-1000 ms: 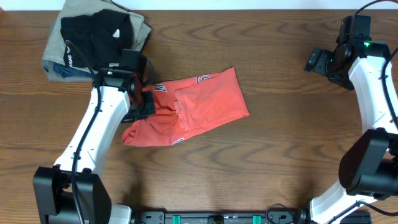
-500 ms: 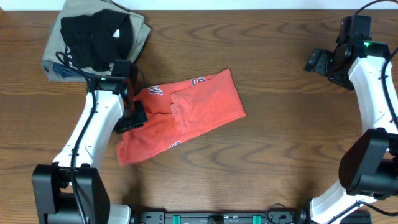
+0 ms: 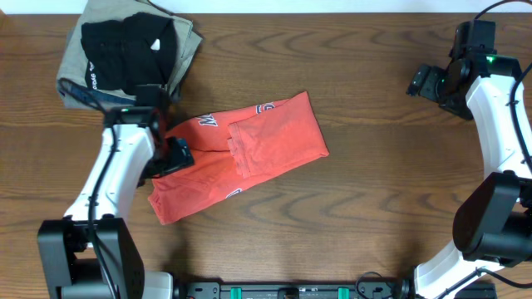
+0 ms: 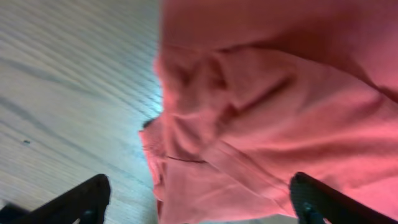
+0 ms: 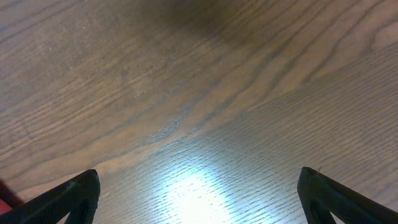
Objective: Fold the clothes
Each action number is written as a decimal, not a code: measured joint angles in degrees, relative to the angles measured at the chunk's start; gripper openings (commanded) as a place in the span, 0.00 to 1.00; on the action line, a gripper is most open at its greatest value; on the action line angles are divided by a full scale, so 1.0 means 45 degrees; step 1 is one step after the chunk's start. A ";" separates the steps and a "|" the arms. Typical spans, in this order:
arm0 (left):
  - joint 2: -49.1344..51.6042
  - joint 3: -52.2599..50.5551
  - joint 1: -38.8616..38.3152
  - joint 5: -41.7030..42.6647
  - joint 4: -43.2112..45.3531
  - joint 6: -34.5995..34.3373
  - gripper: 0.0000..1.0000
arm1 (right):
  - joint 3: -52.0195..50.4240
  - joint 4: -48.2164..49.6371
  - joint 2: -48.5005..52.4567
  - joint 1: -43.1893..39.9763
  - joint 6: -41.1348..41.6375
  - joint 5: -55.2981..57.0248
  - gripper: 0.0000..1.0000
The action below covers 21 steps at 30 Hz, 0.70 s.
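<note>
The clothes, a red-orange T-shirt point(image 3: 249, 149) with white lettering, lie folded into a slanted strip on the wooden table point(image 3: 374, 199), left of centre. My left gripper point(image 3: 169, 155) sits over the strip's left end, jaws open, with crumpled red cloth point(image 4: 261, 118) lying loose between the fingertips point(image 4: 93, 193). My right gripper point(image 3: 426, 80) hovers at the far right rear, open, over bare wood point(image 5: 199, 124).
A folded black garment point(image 3: 129, 46) lies on a folded khaki one point(image 3: 184, 46) at the back left corner, just behind my left arm. Bare wood spreads right of the shirt and along the front edge.
My left gripper dragged the shirt's left end leftward and toward the front, then opened and let go of the cloth. The right arm stayed still.
</note>
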 measured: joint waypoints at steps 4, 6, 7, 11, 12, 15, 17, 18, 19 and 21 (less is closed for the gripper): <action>0.0063 0.0000 0.1175 0.0398 0.0180 0.0170 0.96 | 0.0000 0.0000 0.0000 0.0000 0.0000 0.0000 0.99; 0.0223 0.0000 0.1773 0.1039 0.0301 0.0588 0.96 | 0.0000 0.0000 0.0000 0.0000 0.0000 0.0000 0.99; 0.0345 0.0000 0.2006 0.1423 0.0364 0.0821 0.96 | 0.0000 0.0000 0.0000 0.0000 0.0000 0.0000 0.99; 0.1049 0.0000 0.2555 0.3007 0.0651 0.1865 1.00 | 0.0000 0.0000 0.0000 0.0000 0.0000 0.0000 0.99; 0.1277 0.0000 0.2613 0.3405 0.0772 0.2098 0.99 | 0.0000 0.0000 0.0000 0.0000 0.0000 0.0000 0.99; 0.1855 0.0000 0.2642 0.4318 0.0928 0.2773 0.98 | 0.0000 0.0005 0.0000 0.0000 0.0000 0.0000 0.99; 0.2220 0.0000 0.2642 0.4784 0.1035 0.3123 0.98 | 0.0000 0.0000 0.0000 0.0000 0.0000 0.0000 0.99; 0.2375 0.0000 0.2642 0.4930 0.1088 0.3259 0.98 | 0.0000 0.0005 0.0000 0.0000 0.0000 0.0000 0.99; 0.2540 0.0000 0.2642 0.5066 0.1137 0.3347 0.98 | 0.0000 0.0005 0.0000 0.0000 0.0000 0.0000 0.99; 0.2871 0.0000 0.2642 0.5202 0.1209 0.3478 0.98 | 0.0000 0.0000 0.0000 0.0000 0.0000 0.0000 0.99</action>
